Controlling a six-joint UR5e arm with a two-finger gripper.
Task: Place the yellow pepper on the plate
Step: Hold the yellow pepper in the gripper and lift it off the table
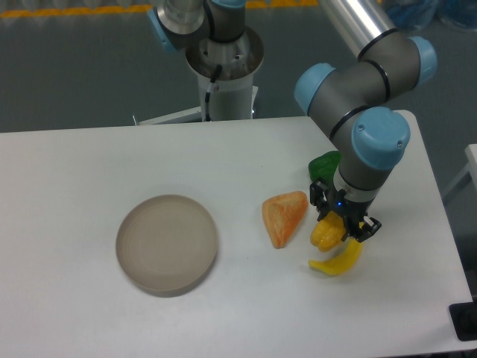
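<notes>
The yellow pepper is a small lumpy yellow-orange toy at the right of the white table. My gripper comes down on it from above, with its dark fingers against both sides of the pepper, so it looks shut on it. The pepper is well above the table top. The plate is a round grey-brown dish at the left-centre of the table, well to the left of the gripper, with nothing on it.
A curved yellow banana lies on the table well below the pepper, not touching it. An orange triangular wedge lies between pepper and plate. A green object sits behind the gripper, partly hidden by the arm. The table's right edge is near.
</notes>
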